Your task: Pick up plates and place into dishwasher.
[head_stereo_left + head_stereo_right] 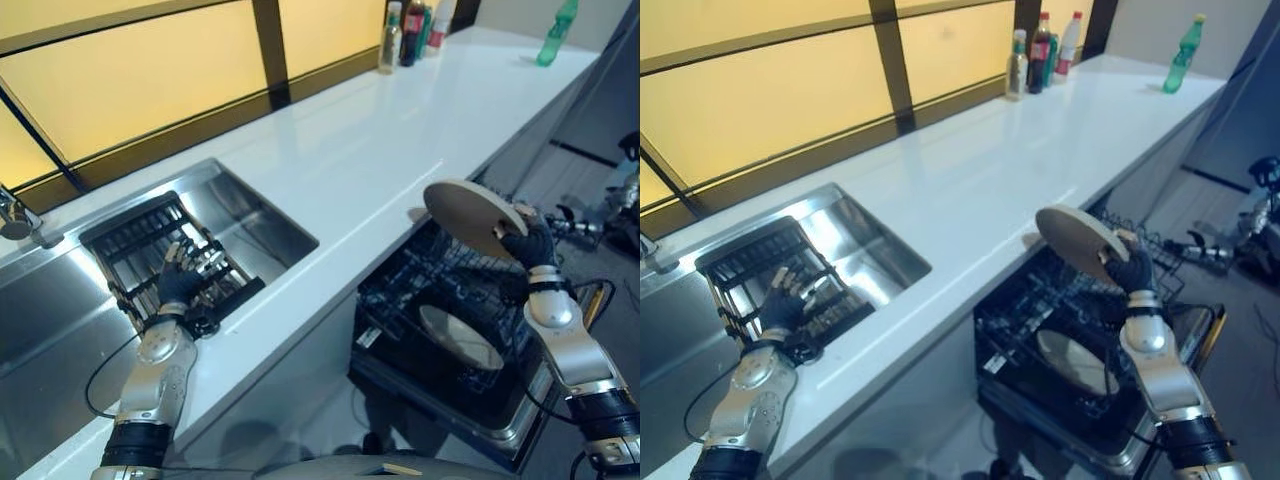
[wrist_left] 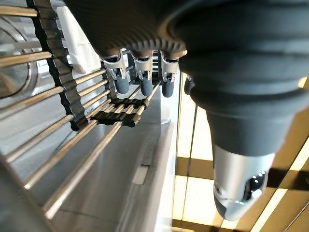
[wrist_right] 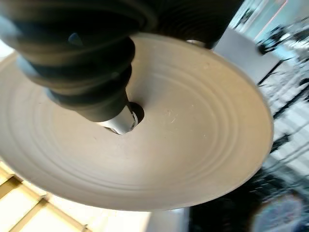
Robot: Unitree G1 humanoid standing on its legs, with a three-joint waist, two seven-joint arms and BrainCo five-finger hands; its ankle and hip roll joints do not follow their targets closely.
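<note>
My right hand [image 1: 527, 245] is shut on the rim of a beige plate [image 1: 470, 215], which tilts in the air above the open dishwasher's pulled-out wire rack [image 1: 400, 290]. In the right wrist view my thumb presses on the plate [image 3: 193, 145]. A second pale plate [image 1: 460, 337] lies lower in the dishwasher. My left hand [image 1: 180, 283] rests open on the black drying rack [image 1: 140, 240] in the sink, holding nothing. Its fingers [image 2: 140, 77] hang straight over the rack's metal rods.
The steel sink [image 1: 260, 225] is set into a long white counter [image 1: 380, 150]. Several bottles [image 1: 405, 35] stand at the counter's far end by the window, and a green bottle [image 1: 556, 35] stands further right. A faucet [image 1: 15, 220] is at the left.
</note>
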